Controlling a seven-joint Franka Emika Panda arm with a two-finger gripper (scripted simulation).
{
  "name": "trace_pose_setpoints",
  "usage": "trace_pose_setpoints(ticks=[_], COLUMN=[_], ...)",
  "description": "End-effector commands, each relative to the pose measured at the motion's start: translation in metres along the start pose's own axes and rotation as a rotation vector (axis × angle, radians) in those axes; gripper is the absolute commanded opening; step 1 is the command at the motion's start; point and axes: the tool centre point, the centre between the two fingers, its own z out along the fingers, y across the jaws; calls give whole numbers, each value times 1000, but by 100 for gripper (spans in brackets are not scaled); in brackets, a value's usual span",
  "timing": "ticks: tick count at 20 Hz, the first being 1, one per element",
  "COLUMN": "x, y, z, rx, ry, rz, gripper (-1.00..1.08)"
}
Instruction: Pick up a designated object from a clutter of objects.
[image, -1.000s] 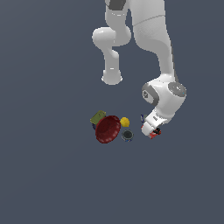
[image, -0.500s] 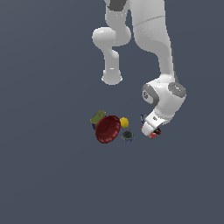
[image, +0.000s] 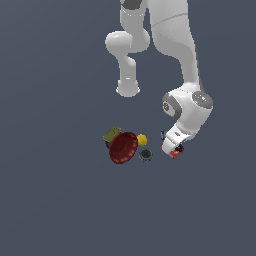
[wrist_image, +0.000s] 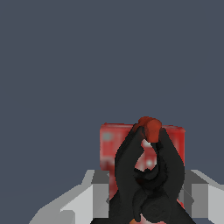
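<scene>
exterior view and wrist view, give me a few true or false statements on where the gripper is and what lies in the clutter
1. The gripper is low, beside the flat red packet. True.
2. The yellow ball lies inside the dark red bowl. False: it sits just outside the rim.
3. In the wrist view, a black item with red tips sits between the fingers. True.
4. The olive-green box lies on the exterior view's right of the bowl. False: it is on the left.

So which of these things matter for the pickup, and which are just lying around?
Job:
gripper
black item with red tips, between the fingers

Lying about:
flat red packet
dark red bowl
yellow ball
olive-green box
dark round piece
</scene>
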Motion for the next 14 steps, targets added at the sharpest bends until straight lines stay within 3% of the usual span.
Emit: trace_pose_setpoints(ticks=[1,14], x=[-2,-31], y=[2,18], z=[-9,-101], rx=[-1,-1], ry=[1,0], rz=[0,0], gripper=[-100,-100])
